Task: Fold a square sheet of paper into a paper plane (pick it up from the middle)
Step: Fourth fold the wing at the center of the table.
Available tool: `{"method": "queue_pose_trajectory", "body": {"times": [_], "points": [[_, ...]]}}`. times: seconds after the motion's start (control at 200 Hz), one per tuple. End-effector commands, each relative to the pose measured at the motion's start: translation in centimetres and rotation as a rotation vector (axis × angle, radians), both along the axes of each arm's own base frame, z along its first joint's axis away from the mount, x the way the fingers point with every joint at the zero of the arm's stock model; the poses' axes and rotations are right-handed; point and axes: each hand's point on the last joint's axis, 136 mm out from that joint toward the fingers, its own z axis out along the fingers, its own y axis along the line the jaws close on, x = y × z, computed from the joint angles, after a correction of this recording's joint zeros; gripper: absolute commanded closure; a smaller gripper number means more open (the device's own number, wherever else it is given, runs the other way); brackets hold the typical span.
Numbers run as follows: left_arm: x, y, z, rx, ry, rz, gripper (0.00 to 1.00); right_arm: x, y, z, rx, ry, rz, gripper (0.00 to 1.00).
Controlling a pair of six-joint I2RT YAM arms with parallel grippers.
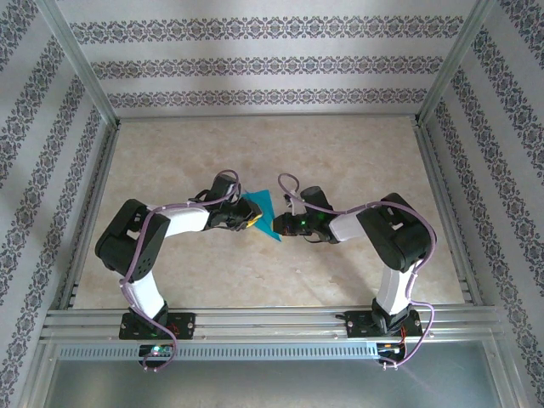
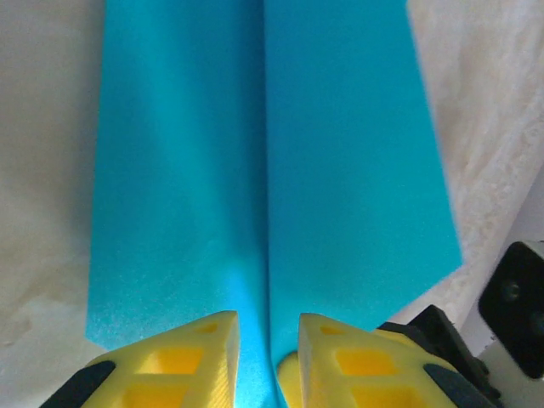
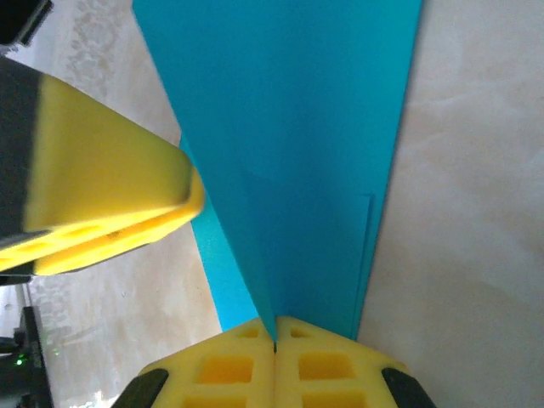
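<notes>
The right gripper [image 3: 274, 327] had its yellow fingers pressed together on the near end of the teal paper [image 3: 297, 127], pinching it at a crease. The folded sheet ran away from the fingers as a long, tapering strip.

Opposite, the left gripper [image 2: 268, 340] had its jaws slightly apart, one on each side of a centre crease. The teal paper [image 2: 340, 170] ran down into the gap between them. From the right wrist, a yellow finger [image 3: 110, 204] of the left gripper showed just beside the sheet's left edge.

Seen from above, the left gripper [image 1: 248, 221] and right gripper [image 1: 285, 225] faced each other near the middle of the table [image 1: 340, 153]. The teal paper [image 1: 263, 208] lay between them as a pointed, dart-like shape, its tip toward the near edge. Whether it touched the marbled surface could not be told. Both white-and-black arms bent inward from their bases on the metal rail [image 1: 255, 323], and striped patterned walls [image 1: 255, 68] closed in the workspace.
</notes>
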Motion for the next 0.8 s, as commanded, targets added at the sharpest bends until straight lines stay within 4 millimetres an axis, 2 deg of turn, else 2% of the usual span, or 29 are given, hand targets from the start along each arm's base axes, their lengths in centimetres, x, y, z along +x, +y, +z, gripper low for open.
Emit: {"method": "queue_pose_trajectory", "body": {"times": [0.0, 0.165, 0.435, 0.799], "points": [[1.0, -1.6, 1.4, -0.039, -0.059, -0.040, 0.75, -0.1, -0.2, -0.3, 0.048, 0.045, -0.007, 0.94], [1.1, -1.9, 1.1, -0.036, -0.054, -0.046, 0.75, -0.2, -0.3, -0.6, 0.057, 0.066, -0.010, 0.93], [0.3, -1.6, -0.6, 0.017, 0.004, -0.066, 0.73, -0.2, -0.6, -1.3, 0.040, 0.086, -0.016, 0.82], [-0.6, -0.6, -1.8, 0.112, 0.061, -0.076, 0.71, -0.4, -1.0, -2.3, 0.030, 0.134, -0.036, 0.87]]}}
